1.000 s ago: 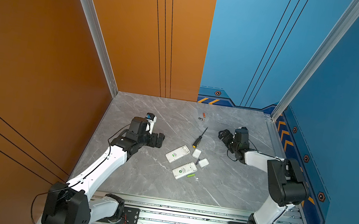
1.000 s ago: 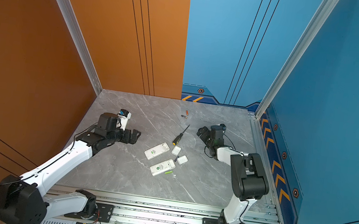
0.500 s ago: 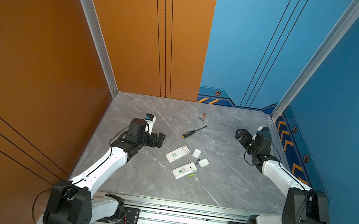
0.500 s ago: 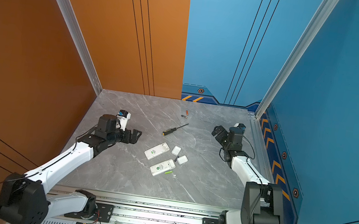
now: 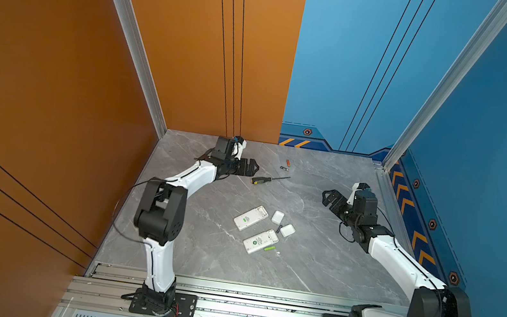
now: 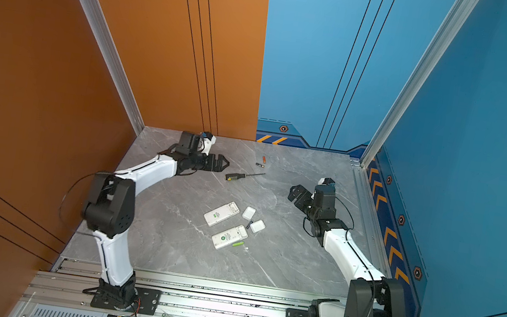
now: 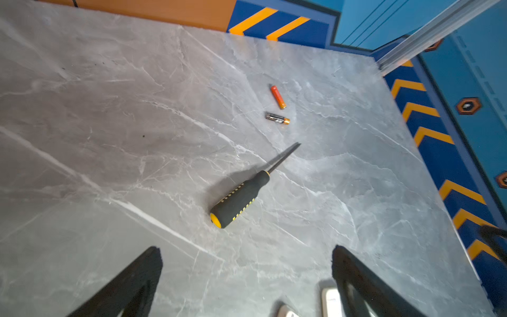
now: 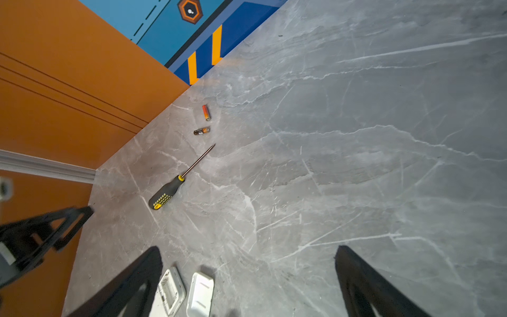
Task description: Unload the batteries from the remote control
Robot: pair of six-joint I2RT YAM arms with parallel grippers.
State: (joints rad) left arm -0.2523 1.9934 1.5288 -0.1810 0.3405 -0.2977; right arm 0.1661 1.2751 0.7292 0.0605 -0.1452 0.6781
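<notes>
While both hands stand wide open and hold nothing | left hand (image 5: 255, 168) far left, just left of the screwdriver (image 5: 267, 180) handle | right hand (image 5: 325, 198) at right, well apart from everything | orange battery (image 5: 288, 163) and dark battery (image 5: 284, 168) far centre, close together, beyond the screwdriver tip | green battery (image 5: 269, 248) just beside the nearer remote (image 5: 260, 241), mid tabletop (image 5: 197, 259)

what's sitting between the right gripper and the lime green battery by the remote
A white lid lies roughly on the straight line from the open right gripper to the lime green battery, which sits beside the nearer remote. Nothing covers the battery from above, so coming down from overhead looks unobstructed.
</notes>
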